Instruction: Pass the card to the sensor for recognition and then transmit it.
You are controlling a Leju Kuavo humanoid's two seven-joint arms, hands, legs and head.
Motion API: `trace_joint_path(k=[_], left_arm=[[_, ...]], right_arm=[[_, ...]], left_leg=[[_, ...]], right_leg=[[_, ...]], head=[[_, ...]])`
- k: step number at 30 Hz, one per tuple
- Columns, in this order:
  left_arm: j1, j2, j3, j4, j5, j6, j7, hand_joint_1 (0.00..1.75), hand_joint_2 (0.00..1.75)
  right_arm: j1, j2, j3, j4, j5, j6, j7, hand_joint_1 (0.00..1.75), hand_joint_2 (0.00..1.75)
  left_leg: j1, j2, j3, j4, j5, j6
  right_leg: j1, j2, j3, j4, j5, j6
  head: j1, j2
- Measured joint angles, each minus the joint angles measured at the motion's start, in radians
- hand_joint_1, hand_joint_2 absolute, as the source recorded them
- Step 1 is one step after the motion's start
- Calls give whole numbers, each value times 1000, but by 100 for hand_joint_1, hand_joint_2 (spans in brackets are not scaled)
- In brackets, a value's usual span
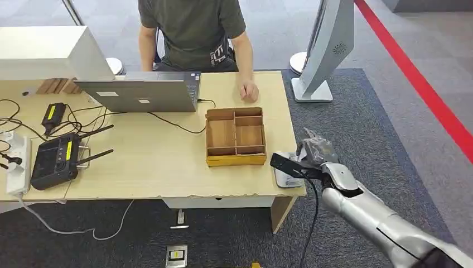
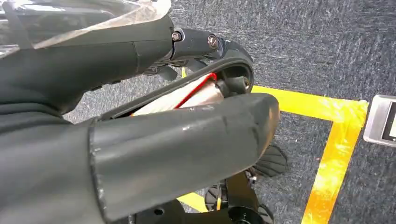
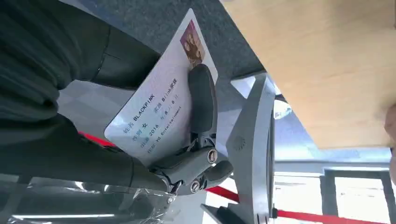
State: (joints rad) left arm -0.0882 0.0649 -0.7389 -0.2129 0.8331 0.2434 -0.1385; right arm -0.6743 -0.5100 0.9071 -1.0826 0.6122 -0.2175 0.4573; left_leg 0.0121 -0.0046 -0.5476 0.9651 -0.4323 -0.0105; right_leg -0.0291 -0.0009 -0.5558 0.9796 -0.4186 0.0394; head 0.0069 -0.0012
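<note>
We see a wooden table (image 1: 167,167) from above, with a person (image 1: 192,33) seated at its far side and our right hand (image 1: 312,159) reaching in over the table's near right corner. That hand pinches the card (image 3: 161,102) between a thick thumb and a dark finger (image 3: 201,100) that lies flat along the card's printed face; in the head view the card is barely seen, and the thin dark bar poking out of the hand toward the table is the wrist camera. Just beside it sits a pale, flat sensor pad (image 1: 287,176) at the corner of the tabletop, and we judge the card is held tilted up beside the pad, past the table's right edge; whether card and pad touch we cannot tell. The card is caught in the pinch at a long side, its face across the fingers, with no short end leading toward the table's left. The close wrist view shows printed text and a small photo on the face turned to the camera. Beside the pad stands an open wooden tray (image 1: 235,137) with dividers, likely where the card goes afterward, though the person's resting hand (image 1: 249,90) beyond it could also receive it. Our left hand (image 2: 140,135) hangs over the carpet with its fingers curled inward, and something pale with a red edge shows between them; we cannot tell what it is.
</note>
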Motion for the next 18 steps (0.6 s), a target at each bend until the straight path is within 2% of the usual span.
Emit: trace_joint_path(k=[2,7,13,18], left_arm=[[-3,2,-12,0,2,-3,0,0,0],[-11,3,-27,0,3,-14,11,0,0],[-24,2,-48,0,-9,-14,32,0,0],[-46,-3,-72,-1,-22,-14,49,0,0]], right_arm=[[-25,-23,3,-55,71,37,36,175,175],[-105,-64,-16,-174,108,143,87,175,175],[-150,-66,-40,-250,66,167,90,175,175],[-175,-30,-37,-262,59,164,46,175,175]], left_leg=[[0,0,-1,0,0,0],[0,0,-1,0,0,0],[0,0,-1,0,0,0],[0,0,-1,0,0,0]], right_leg=[[0,0,-1,0,0,0],[0,0,0,0,0,0],[0,0,0,0,0,0],[0,0,0,0,0,0]], head=[[0,0],[0,0],[0,0],[0,0]])
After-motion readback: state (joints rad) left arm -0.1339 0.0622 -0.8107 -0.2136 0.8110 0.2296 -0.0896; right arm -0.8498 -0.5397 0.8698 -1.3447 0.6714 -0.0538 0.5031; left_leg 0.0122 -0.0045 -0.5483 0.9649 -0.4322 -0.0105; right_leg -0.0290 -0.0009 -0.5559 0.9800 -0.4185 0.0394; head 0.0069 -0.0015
